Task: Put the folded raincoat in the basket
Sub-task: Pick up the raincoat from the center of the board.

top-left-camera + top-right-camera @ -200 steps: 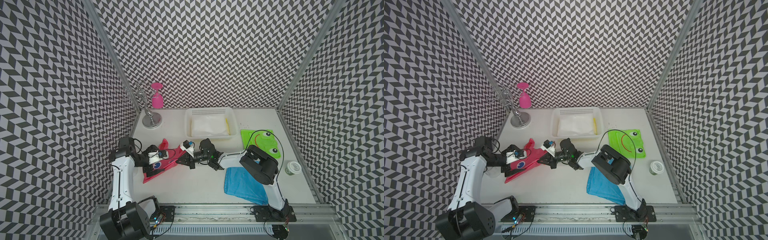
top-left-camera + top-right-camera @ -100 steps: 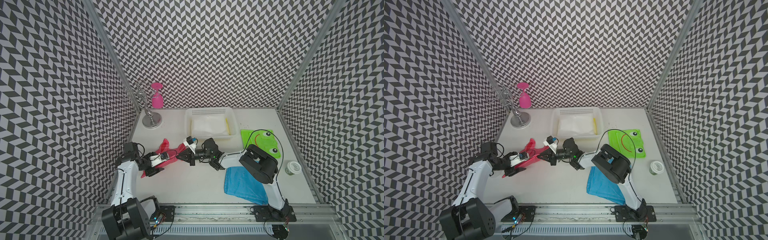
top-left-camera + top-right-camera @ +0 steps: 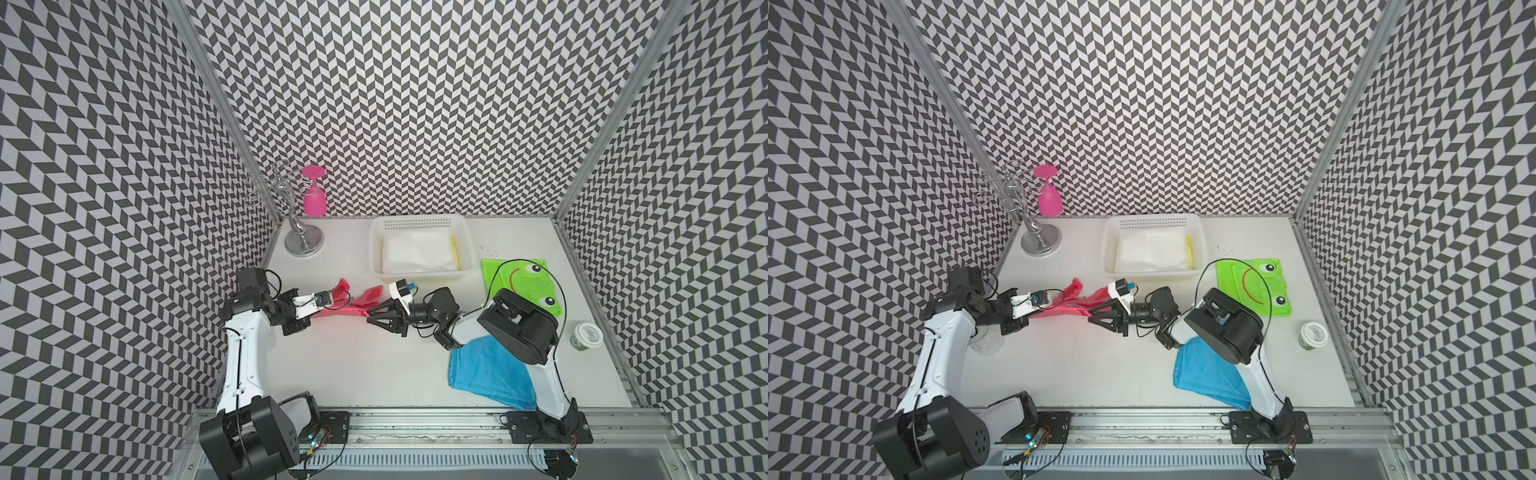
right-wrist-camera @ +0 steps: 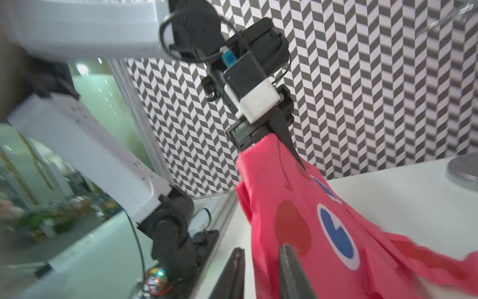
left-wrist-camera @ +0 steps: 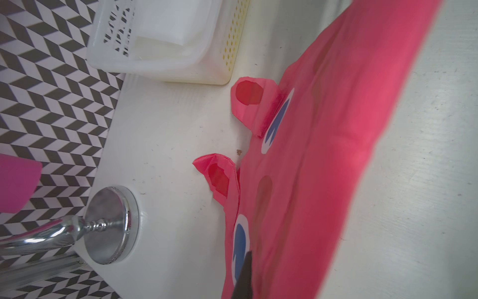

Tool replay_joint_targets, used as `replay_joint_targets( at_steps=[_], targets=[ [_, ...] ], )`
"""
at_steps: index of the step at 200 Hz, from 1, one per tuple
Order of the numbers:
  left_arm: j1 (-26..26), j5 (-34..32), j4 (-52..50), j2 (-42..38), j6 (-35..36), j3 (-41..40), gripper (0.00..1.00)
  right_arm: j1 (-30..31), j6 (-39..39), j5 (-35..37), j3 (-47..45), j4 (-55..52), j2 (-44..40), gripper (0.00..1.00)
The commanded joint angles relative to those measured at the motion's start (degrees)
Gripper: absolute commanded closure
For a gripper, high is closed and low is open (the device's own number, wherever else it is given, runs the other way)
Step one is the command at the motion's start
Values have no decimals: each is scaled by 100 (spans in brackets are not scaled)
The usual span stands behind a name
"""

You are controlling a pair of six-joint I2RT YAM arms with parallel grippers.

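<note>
The raincoat [image 3: 371, 296], judged limp and slippery, is clamped edgewise by the left tool [image 3: 319, 309]; the right tool [image 3: 369, 318] is parted beside it.

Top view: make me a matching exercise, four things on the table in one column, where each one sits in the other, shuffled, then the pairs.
1 pink raincoat
2 blue raincoat
3 green frog raincoat
4 white folded item

A inside the basket
B flat beside the basket
C partly under the right arm
D gripped by the left pincer

Pairs: 1-D, 2-C, 3-B, 4-A
</note>
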Motion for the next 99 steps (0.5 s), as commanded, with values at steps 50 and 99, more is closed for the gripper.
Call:
replay_joint_targets(
  at_steps=[50, 99],
  targets=[
    [-506, 354, -655, 132, 6, 775, 100, 5, -3369, 1027, -616, -2127, -2111, 39],
    [-1456, 52, -301, 293, -920, 1020, 100, 259, -4865, 1704, 142, -4383, -2625, 28]
  ],
)
